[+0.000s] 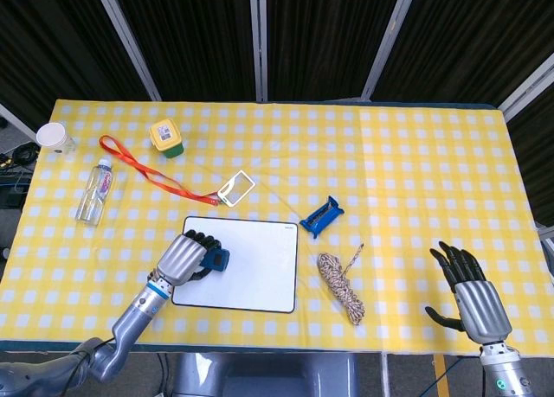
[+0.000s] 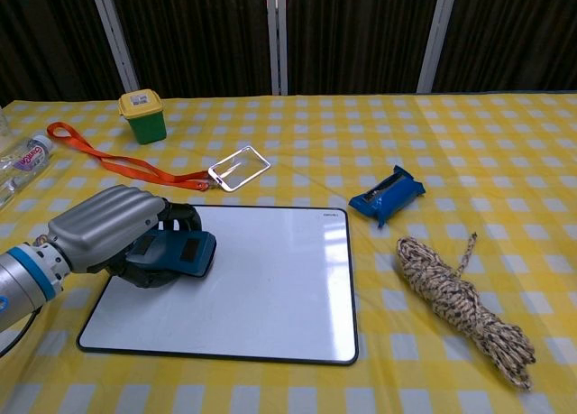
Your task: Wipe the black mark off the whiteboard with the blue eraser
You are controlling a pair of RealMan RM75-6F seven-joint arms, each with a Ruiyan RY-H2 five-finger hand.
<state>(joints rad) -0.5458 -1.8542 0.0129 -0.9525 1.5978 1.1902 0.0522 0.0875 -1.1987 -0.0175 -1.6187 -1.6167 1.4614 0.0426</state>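
Left hand grips blue eraser at whiteboard left edge; board stretches rightward from it (no black mark visible). Right hand spread, holding nothing, well apart.

Checked table bears whiteboard, rope, lanyard.

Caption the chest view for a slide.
Left hand holds the blue eraser at the left edge of the whiteboard, no mark visible.
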